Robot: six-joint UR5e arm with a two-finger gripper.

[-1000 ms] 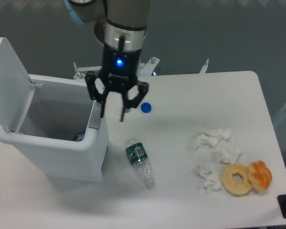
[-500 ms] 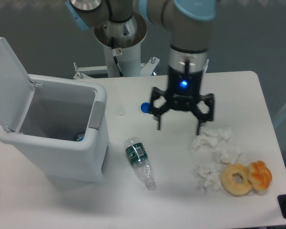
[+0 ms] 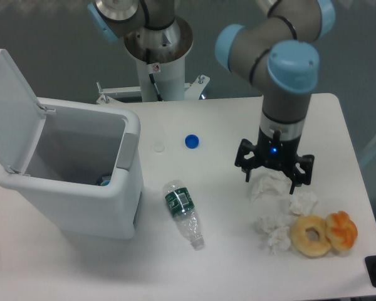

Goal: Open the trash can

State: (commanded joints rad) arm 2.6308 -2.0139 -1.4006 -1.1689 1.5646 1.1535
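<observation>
The trash can [image 3: 81, 200] is a large white bin at the left of the table. Its flat lid [image 3: 9, 106] stands swung up and back at the left, so the inside shows. The grey push-button tab [image 3: 127, 150] sits on its right rim. My gripper [image 3: 273, 179] is far to the right of the can, open, pointing down well above a crumpled white tissue [image 3: 269, 186]. It holds nothing.
A clear plastic bottle [image 3: 184, 213] lies right of the can. A blue cap [image 3: 191, 141] and a white cap [image 3: 158, 148] lie behind it. More tissues [image 3: 272, 229], a doughnut [image 3: 311, 236] and an orange pastry [image 3: 341, 230] lie at the right front.
My gripper has moved from the can's right rim across the table to the right and now hangs over the tissues. The lid stays up throughout.
</observation>
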